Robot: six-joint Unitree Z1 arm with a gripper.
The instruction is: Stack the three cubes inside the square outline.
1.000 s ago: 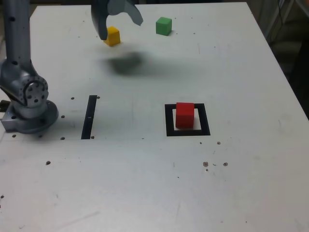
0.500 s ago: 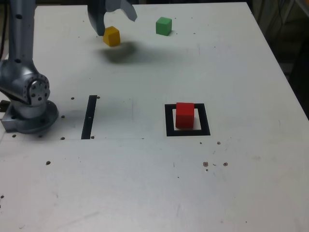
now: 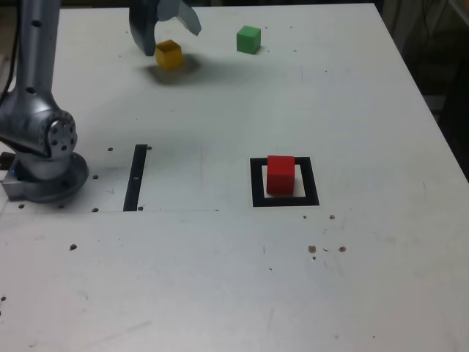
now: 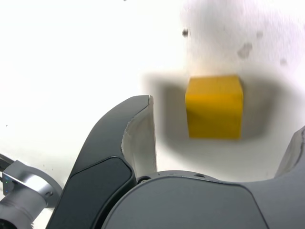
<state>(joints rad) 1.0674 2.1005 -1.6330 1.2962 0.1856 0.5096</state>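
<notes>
The red cube (image 3: 281,174) stands inside the square outline (image 3: 285,199) near the table's middle. Far back on the table lies the yellow cube (image 3: 168,54), with the green cube (image 3: 248,39) to its right in the exterior view. My gripper (image 3: 167,38) hangs open just above the yellow cube, one finger on either side of it. In the wrist view the yellow cube (image 4: 214,107) sits between the spread fingers (image 4: 138,138), touching neither.
The arm's grey base (image 3: 40,158) stands at the exterior view's left. A thin black strip (image 3: 136,177) lies beside it. Small dark specks dot the white table (image 3: 220,279), whose right edge drops off near dark clutter.
The gripper has moved down and slightly left in the exterior view, closing in on the yellow cube. Its shadow has shrunk toward the cube. The cubes have not moved.
</notes>
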